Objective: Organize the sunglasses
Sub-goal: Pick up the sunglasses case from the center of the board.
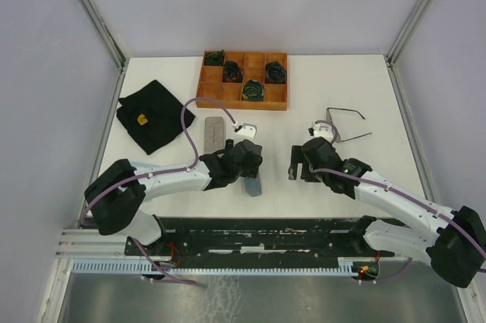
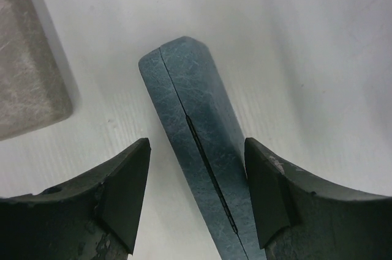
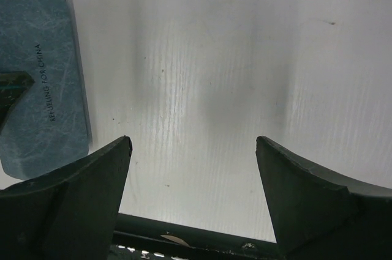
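Bright, even light, soft shadows; close fingers point(image 2: 122, 193) slightly blurred.

One pair of sunglasses point(image 1: 356, 137) lies flat on the white desk, right of centre and toward the back half. The frame is thin dark wire. Its two slim straight arms are unfolded and point right. The lenses are too faint to make out.

Blue case point(image 2: 196, 144) (seam visible) between fingers point(image 2: 125, 193)
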You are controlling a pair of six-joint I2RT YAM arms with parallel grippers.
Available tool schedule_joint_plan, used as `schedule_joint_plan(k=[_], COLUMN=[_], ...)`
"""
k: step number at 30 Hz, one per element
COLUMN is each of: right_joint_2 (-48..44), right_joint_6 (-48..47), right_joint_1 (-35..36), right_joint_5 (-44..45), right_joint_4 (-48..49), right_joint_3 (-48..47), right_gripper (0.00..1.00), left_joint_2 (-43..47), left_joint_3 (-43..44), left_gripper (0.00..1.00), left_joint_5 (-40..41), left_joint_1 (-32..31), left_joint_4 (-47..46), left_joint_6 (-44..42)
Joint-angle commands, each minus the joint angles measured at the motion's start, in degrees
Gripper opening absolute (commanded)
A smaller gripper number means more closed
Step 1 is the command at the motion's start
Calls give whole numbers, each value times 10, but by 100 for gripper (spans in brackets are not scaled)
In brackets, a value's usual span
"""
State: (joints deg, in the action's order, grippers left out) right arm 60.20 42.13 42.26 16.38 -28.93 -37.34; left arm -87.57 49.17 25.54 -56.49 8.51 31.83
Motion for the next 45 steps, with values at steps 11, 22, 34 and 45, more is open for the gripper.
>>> schedule_joint_plan(k=[11, 22, 34, 45], right_joint_2=[-7, -6, -2, -2], right_joint_6=[-7, -1, -11, -12], right_joint_1=[-3, -3, -6, -8], right_joint_5=[-8, -13, -17, -20], right_joint_4=[35, 34, 33, 34], right_joint_3=[-7, 6, 4, 5], right_gripper=[92, 92, 93, 93], left_joint_2=[140, 3, -66, -85], left_joint_3=[-77, 66, 78, 83], left_gripper=[73, 100, 96, 82], left_joint_5=[64, 149, 127, 121], left_joint_1=[-1, -12, -13, -14], left_joint_4=[70, 233, 215, 209], left_joint_6=[62, 210, 223, 210])
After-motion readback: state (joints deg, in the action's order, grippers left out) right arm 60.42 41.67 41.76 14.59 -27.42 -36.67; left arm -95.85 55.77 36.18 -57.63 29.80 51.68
